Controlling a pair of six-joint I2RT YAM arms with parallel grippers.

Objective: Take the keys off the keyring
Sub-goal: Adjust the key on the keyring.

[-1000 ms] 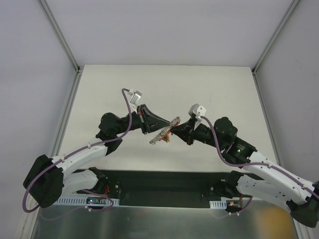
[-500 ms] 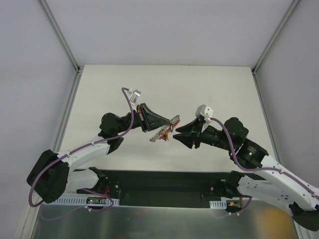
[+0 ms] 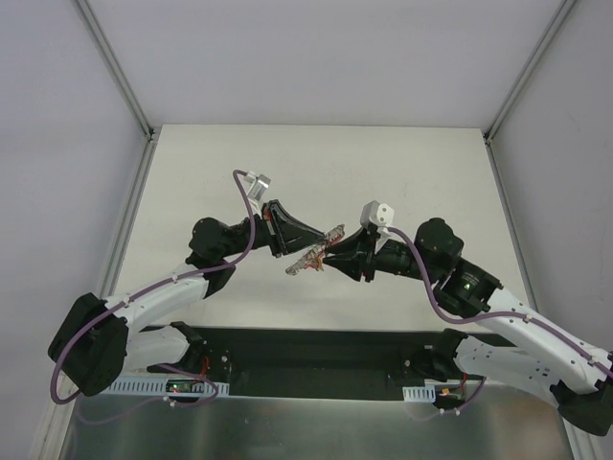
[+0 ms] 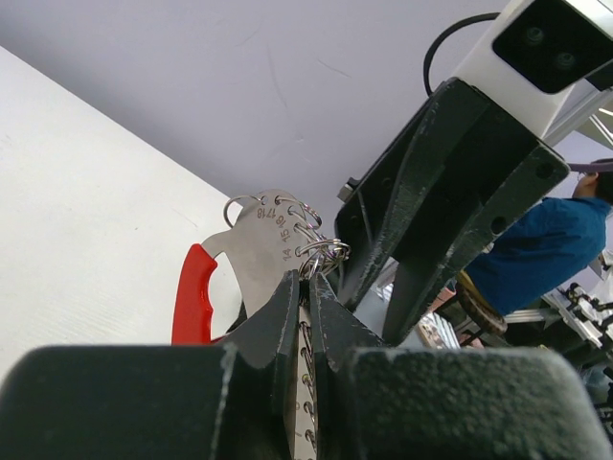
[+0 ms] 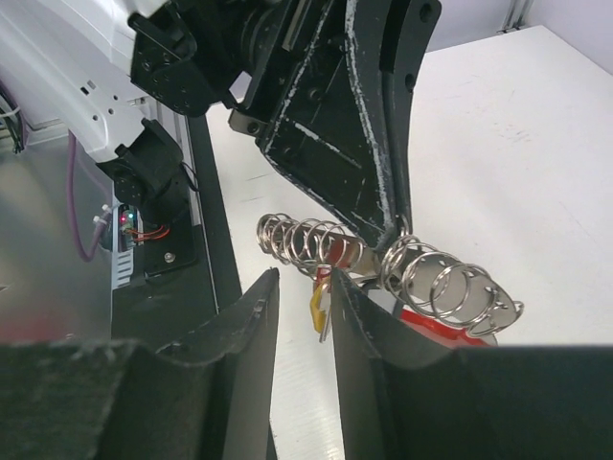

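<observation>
The keyring (image 4: 321, 254), with its red piece (image 4: 194, 292) and grey tag (image 4: 257, 244), sits at the tips of the left gripper (image 4: 306, 287), above the table (image 3: 192, 172). That gripper's 2 fingers are clamped tight on it. The right gripper (image 5: 302, 287) faces it from the opposite side, jaws a narrow gap apart. One of the keys (image 5: 321, 305) hangs in that gap; contact cannot be told. From above, the bunch's long axis runs diagonally, lower-left to upper-right, between the 2 grippers.
</observation>
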